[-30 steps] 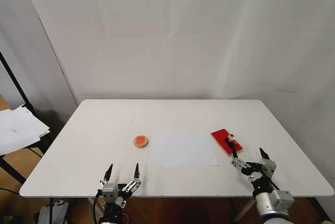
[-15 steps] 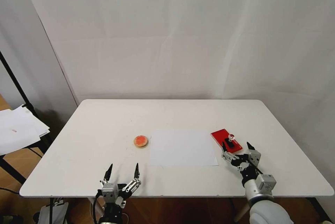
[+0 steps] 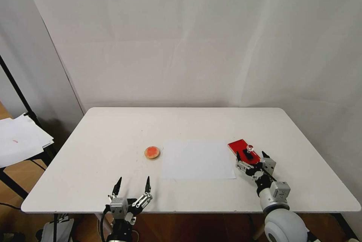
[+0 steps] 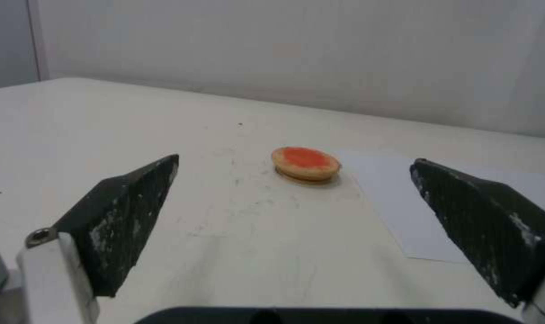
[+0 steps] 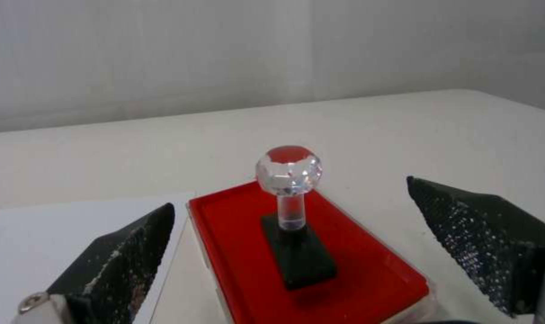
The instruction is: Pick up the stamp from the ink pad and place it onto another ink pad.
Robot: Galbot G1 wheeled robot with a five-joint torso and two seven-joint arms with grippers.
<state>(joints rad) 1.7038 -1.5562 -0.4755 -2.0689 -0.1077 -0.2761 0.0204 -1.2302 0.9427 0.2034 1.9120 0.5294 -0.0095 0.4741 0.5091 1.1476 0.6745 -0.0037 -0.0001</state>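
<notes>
Here the stamp point(image 3: 249, 151) is seen standing upright on the ink pad point(image 3: 238, 147), its black block base resting flat on the red surface and its clear knob raised on a short clear stem. In the right wrist view the stamp point(image 5: 292, 211) sits near the middle of the ink pad point(image 5: 356, 274), and red is reflected in the top of the faceted knob. The right gripper point(image 3: 251, 155) is held low over the near end of the rectangular pad, its fingers spread wide; one dark fingertip is placed on each side of the stamp, and neither is touching it. In the right wrist view the right gripper point(image 5: 290, 225) is pointed straight at the stamp, with clear space left between each finger and the knob.

A white sheet of paper point(image 3: 198, 160) lies flat on the white table point(image 3: 113, 132), just beside the ink pad on its left. Another ink pad point(image 3: 152, 152), round with a tan rim and an orange-red centre, is set just beyond the sheet's left edge, well apart from the stamp.

The left gripper point(image 3: 132, 187) is parked near the front edge of the table, its fingers wide apart and nothing held between them. In the left wrist view the round pad point(image 4: 306, 163) is framed between the fingers of the left gripper point(image 4: 293, 173), at some distance ahead
</notes>
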